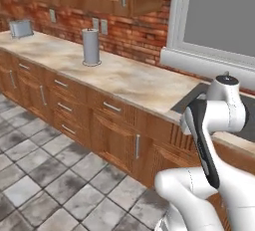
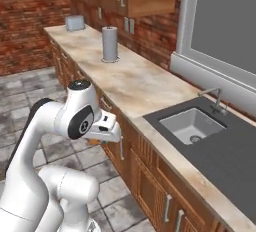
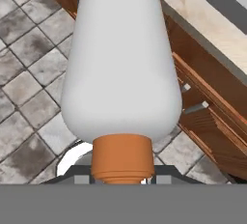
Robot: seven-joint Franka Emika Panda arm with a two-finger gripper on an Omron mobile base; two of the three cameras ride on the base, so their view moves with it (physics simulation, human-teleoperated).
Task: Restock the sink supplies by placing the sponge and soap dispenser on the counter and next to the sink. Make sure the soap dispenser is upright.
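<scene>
In the left base view, a small metal toaster [image 1: 21, 27] sits at the upper left on the counter [image 1: 129, 78], with a grey cylinder [image 1: 91, 47] right of it and the window sill beyond. In the right base view, the gripper [image 2: 100, 135] hangs at centre left, in front of the wooden cabinet fronts, with a bit of orange showing under it; the sink [image 2: 192, 124] lies right of centre, its faucet [image 2: 215, 98] behind it. In the hand view, the soap dispenser [image 3: 120, 59], a pale white bottle with an orange collar, fills the middle, the fingers closed on that collar at the bottom edge. No label or writing can be read on anything.
</scene>
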